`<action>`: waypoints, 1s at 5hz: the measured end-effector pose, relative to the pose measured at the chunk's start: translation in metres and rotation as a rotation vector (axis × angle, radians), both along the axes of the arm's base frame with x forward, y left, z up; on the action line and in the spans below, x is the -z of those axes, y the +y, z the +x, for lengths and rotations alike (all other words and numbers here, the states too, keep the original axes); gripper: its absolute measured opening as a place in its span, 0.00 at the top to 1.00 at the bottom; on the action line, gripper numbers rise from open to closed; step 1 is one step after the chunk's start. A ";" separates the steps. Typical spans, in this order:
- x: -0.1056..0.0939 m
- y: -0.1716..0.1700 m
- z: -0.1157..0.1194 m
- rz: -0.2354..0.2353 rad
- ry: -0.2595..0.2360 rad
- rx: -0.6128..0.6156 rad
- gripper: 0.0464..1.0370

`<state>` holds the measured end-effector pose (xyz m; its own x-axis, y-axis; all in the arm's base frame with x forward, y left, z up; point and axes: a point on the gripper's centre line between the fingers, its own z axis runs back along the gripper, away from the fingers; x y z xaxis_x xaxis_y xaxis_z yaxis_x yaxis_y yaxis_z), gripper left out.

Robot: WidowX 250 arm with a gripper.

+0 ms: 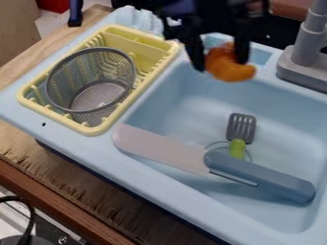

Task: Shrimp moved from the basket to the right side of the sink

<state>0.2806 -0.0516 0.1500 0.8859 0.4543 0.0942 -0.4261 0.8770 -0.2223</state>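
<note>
Gripper (221,63) was clamped on shrimp (230,72), up over far side of sink (185,107). Shrimp was probably light, likely stiff toy plastic, hardly fragile. Smooth curved body might have slipped or pivoted; best hold was across the thick middle, moderate squeeze.

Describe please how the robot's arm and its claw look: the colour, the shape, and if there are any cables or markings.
The visible end of the arm is very dark, near black, with a slight bluish tone. The claw is black too, with a wide, blocky upper body and two narrow fingers. I cannot make out any cables or markings.
</note>
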 end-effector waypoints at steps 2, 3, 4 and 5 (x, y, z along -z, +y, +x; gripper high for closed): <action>0.030 -0.019 -0.009 0.044 -0.053 0.161 0.43; 0.043 -0.029 -0.013 0.019 -0.053 0.251 0.43; 0.057 -0.045 -0.010 -0.005 -0.073 0.361 0.43; 0.075 -0.064 -0.012 -0.002 -0.050 0.411 0.43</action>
<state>0.2689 -0.1155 0.0748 0.9879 0.0642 0.1410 -0.0295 0.9713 -0.2359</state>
